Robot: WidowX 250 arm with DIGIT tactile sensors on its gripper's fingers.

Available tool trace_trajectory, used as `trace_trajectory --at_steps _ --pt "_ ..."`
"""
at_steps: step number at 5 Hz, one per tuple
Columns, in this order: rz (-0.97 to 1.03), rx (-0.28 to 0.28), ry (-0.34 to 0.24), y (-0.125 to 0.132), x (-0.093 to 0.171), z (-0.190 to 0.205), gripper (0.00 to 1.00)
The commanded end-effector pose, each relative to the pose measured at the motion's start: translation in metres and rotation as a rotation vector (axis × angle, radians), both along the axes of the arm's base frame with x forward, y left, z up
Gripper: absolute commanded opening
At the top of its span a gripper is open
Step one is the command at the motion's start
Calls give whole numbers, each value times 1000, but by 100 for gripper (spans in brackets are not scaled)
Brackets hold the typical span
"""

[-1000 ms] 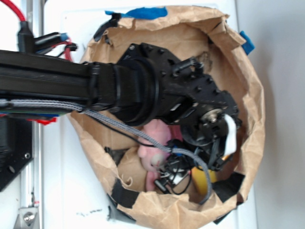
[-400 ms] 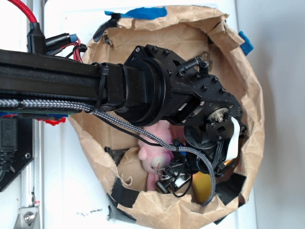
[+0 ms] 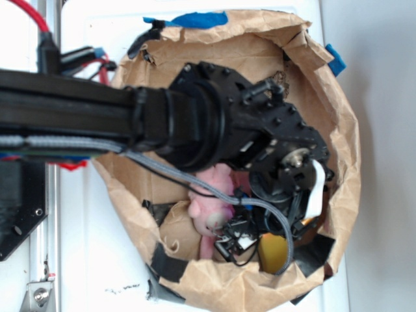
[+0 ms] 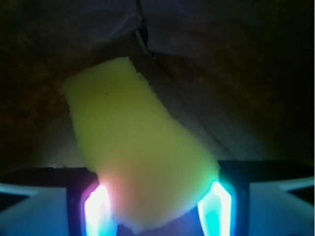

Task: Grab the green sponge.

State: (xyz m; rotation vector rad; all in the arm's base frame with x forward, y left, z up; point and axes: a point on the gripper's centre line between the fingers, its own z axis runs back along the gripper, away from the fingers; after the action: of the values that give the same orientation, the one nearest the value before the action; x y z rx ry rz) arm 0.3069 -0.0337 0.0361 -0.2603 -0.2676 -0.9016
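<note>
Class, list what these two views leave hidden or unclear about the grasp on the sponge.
- Exterior: the arm covers most of the green sponge and the tool's tips.
- Wrist: the sponge sits between glowing fingers; glare hides contact.
- Wrist: the paper bag is too dark for detail.

**No readable text in either view**

We find no words, numbers, brand marks or signs that can be read. In the exterior view, the brown paper bag (image 3: 338,123) is plain, the blue tape (image 3: 195,18) on its rim carries no writing, and the black robot arm (image 3: 214,123) shows no legible label. In the wrist view, the yellow sponge (image 4: 138,147) bears no print.
</note>
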Motion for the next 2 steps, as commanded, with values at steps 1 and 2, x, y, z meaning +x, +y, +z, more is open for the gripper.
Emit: trace_trajectory --at_steps 1,2 --pt "126 36 -19 31 -21 61 0" --pt "270 77 3 40 -37 94 0"
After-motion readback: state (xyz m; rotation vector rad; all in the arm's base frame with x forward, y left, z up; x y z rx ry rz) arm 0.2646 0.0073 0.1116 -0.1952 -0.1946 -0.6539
